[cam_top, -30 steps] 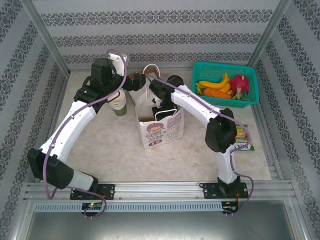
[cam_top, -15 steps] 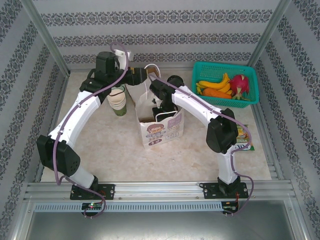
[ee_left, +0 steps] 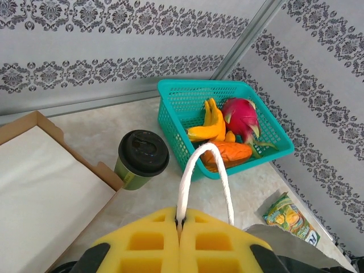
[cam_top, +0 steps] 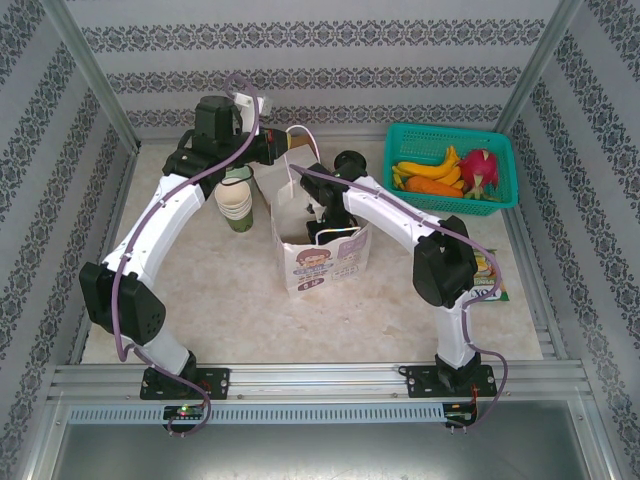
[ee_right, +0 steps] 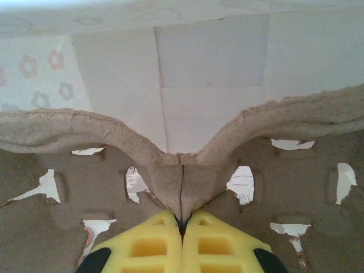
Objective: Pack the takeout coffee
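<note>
Beside the paper bag, takeout coffee: stands upright on the counter, black lid on, olive-green side showing. In the left wrist view it is just off the brown edge of a white-lined cardboard piece, between the bag and the basket, and nothing grips it.
Left pincer: closed all the way, its yellow pads pinching one side of the bag's white handle. From above it sits at the bag's far side, and the handle loop rises clear of the pads.
Right pincer: reaches down inside the bag with its pads pressed together on the raised middle ridge of the cup carrier.
Cup carrier: brown moulded pulp with torn-looking holes, lying low in the bag with the bag's white inner wall behind it.
Paper bag: upright and open at the top, its printed face turned toward the arm bases.
Stack of cups: lidless, just left of the bag.
Basket: teal, well right of the bag and toward the back, holding bananas, a pink dragon fruit and an orange piece.
Snack packet: flat on the counter, right of the bag and nearer the arm bases.
</note>
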Robot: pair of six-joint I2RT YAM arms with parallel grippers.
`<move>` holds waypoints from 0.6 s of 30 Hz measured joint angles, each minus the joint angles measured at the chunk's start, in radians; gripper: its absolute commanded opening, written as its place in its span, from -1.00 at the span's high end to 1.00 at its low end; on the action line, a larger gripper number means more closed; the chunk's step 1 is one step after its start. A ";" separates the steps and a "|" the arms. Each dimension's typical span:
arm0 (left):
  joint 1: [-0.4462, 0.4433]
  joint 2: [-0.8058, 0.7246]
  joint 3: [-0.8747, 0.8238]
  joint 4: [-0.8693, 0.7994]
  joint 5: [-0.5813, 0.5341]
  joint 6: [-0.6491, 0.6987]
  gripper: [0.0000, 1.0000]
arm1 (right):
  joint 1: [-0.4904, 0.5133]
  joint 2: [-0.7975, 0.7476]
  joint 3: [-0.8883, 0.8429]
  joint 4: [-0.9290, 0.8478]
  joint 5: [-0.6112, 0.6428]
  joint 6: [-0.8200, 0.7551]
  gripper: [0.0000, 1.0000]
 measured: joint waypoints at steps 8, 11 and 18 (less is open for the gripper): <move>0.000 0.000 0.028 -0.041 -0.006 -0.017 1.00 | 0.000 0.000 -0.061 0.075 0.031 0.040 1.00; 0.000 0.000 0.034 -0.056 -0.026 -0.026 1.00 | 0.000 0.000 -0.088 0.104 0.038 0.057 1.00; 0.000 0.000 0.053 -0.097 -0.112 -0.041 1.00 | 0.002 0.000 -0.109 0.106 0.031 0.078 1.00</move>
